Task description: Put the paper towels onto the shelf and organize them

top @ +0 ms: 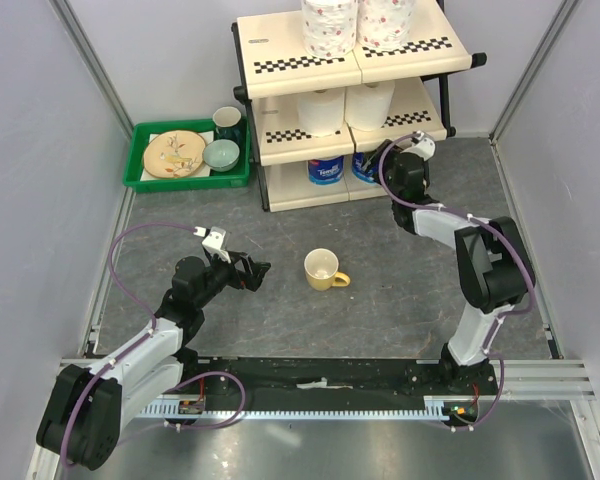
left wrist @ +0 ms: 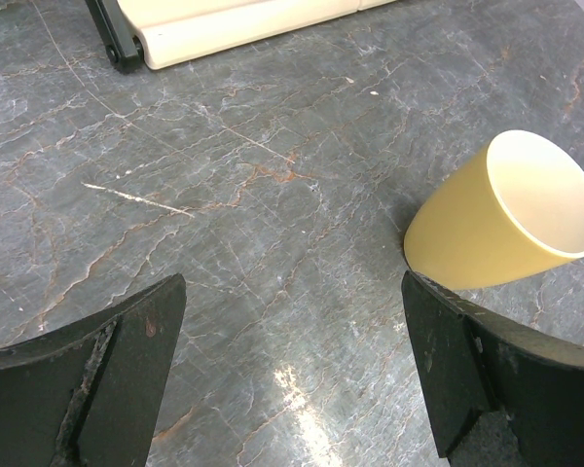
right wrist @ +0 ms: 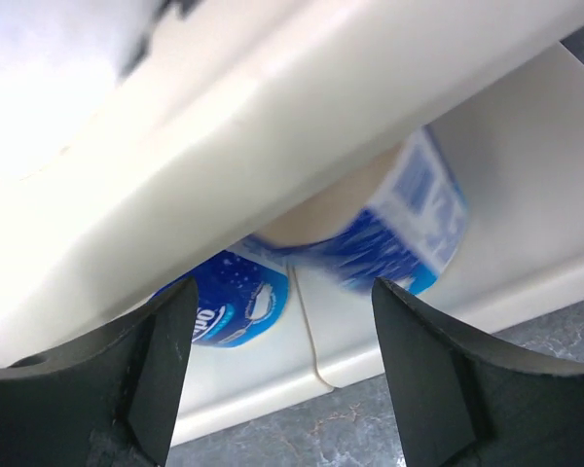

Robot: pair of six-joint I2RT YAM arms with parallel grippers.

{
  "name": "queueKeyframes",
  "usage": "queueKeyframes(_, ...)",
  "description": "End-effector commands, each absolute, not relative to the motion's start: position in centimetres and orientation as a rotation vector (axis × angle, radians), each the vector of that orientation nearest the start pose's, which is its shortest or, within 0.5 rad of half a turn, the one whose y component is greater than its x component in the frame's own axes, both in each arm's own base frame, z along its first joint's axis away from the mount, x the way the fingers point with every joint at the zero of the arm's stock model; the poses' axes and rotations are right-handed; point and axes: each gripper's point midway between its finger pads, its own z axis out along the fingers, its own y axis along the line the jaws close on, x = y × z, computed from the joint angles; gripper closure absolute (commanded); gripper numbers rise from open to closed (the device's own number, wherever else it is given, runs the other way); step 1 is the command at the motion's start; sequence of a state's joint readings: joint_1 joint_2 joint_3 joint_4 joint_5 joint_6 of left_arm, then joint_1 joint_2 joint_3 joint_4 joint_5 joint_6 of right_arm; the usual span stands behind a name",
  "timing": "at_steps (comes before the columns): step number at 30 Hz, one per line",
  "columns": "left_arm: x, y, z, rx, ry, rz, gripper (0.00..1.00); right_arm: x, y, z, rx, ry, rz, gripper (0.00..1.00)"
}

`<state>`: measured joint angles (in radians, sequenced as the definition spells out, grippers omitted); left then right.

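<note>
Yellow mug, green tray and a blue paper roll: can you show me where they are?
yellow mug (top: pixel 321 266): top view, the inside of the cup.
green tray (top: pixel 180 184): top view, its front rim.
left blue-wrapped roll (top: pixel 326 171): top view, its blue printed side.

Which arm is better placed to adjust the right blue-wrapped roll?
Right: the right gripper, open, faces that roll at the bottom tier; the left gripper hangs by the yellow mug.

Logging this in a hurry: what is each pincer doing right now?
Left pincer: open, holding nothing.
Right pincer: open, holding nothing, facing the blue-wrapped roll.
</note>
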<state>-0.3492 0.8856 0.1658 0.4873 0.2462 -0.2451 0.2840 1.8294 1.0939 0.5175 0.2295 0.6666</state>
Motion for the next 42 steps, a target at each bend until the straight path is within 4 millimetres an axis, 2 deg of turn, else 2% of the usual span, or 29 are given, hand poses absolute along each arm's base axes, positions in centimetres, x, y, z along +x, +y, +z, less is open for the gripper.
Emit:
queueKeyframes(1, 27.2, -16.0, 12.7, 0.303, 1.761, -0.665, 0.01, 52.5, 14.0, 21.9, 0.440, 1.590, 0.567, 0.20)
queueKeyframes(2, 27.2, -16.0, 12.7, 0.303, 1.761, -0.665, 0.01, 52.2, 13.7, 21.5, 0.442, 1.597, 0.566, 0.20)
queueKeyframes(4, 27.2, -16.0, 12.7, 0.303, 1.761, -0.665, 0.01, 51.4, 13.5, 22.4, 0.443, 1.576, 0.584, 0.20)
queueKeyframes(5, 27.2, -16.0, 12.8, 0.303, 1.759, -0.665, 0.01, 50.7, 13.3, 21.4, 0.452, 1.595, 0.578, 0.20)
queueKeyframes(6, 27.2, -16.1, 12.7, 0.304, 1.761, -0.666, 0.01, 50.1, 12.8, 22.2, 0.463, 1.575, 0.577, 0.20)
queueKeyframes(7, 27.3, -16.0, 12.8, 0.302, 1.759, -0.664, 0.01, 49.6, 12.6, 22.1, 0.483, 1.570, 0.582, 0.20)
queueKeyframes(8, 27.3, -16.0, 12.8, 0.303, 1.759, -0.663, 0.01, 48.9, 11.6, 20.8, 0.523, 1.584, 0.551, 0.20)
queueKeyframes(10, 27.2, -16.0, 12.7, 0.303, 1.761, -0.665, 0.01, 48.1, 10.5, 20.5, 0.585, 1.578, 0.542, 0.18)
queueKeyframes(11, 27.2, -16.1, 12.7, 0.304, 1.761, -0.666, 0.01, 47.6, 9.3, 19.1, 0.650, 1.584, 0.549, 0.18)
queueKeyframes(12, 27.2, -16.1, 12.8, 0.304, 1.759, -0.666, 0.01, 47.5, 8.8, 19.0, 0.680, 1.561, 0.572, 0.18)
queueKeyframes(14, 27.2, -16.0, 12.7, 0.304, 1.762, -0.667, 0.01, 47.5, 7.6, 17.5, 0.765, 1.550, 0.632, 0.18)
queueKeyframes(16, 27.2, -16.1, 12.7, 0.306, 1.761, -0.669, 0.01, 48.2, 8.2, 16.6, 0.762, 1.552, 0.744, 0.18)
queueKeyframes(17, 27.2, -16.1, 12.7, 0.305, 1.761, -0.668, 0.01, 48.5, 7.5, 16.3, 0.787, 1.533, 0.779, 0.18)
queueKeyframes(18, 27.2, -16.1, 12.8, 0.305, 1.759, -0.668, 0.01, 48.9, 8.1, 16.7, 0.769, 1.495, 0.859, 0.18)
queueKeyframes(20, 27.2, -16.0, 12.7, 0.305, 1.762, -0.665, 0.01, 49.5, 8.1, 17.1, 0.757, 1.459, 0.911, 0.18)
queueKeyframes(22, 27.2, -16.0, 12.7, 0.305, 1.762, -0.665, 0.01, 50.3, 8.6, 16.8, 0.737, 1.460, 0.953, 0.18)
queueKeyframes(23, 27.2, -16.0, 12.7, 0.306, 1.760, -0.664, 0.01, 50.9, 8.8, 17.6, 0.719, 1.441, 0.967, 0.18)
queueKeyframes(25, 27.2, -16.0, 12.7, 0.305, 1.760, -0.665, 0.01, 51.5, 9.0, 17.2, 0.718, 1.443, 0.987, 0.17)
queueKeyframes(26, 27.2, -16.1, 12.7, 0.306, 1.762, -0.667, 0.01, 52.0, 9.0, 17.7, 0.715, 1.428, 0.997, 0.17)
queueKeyframes(32, 27.2, -16.1, 12.7, 0.306, 1.762, -0.667, 0.01, 53.8, 8.3, 17.9, 0.732, 1.378, 1.032, 0.17)
queueKeyframes(38, 27.2, -16.1, 12.7, 0.308, 1.763, -0.669, 0.01, 55.5, 7.6, 16.8, 0.792, 1.357, 1.041, 0.17)
queueKeyframes(42, 27.2, -16.2, 12.7, 0.311, 1.763, -0.672, 0.01, 56.2, 7.6, 16.9, 0.808, 1.304, 1.086, 0.17)
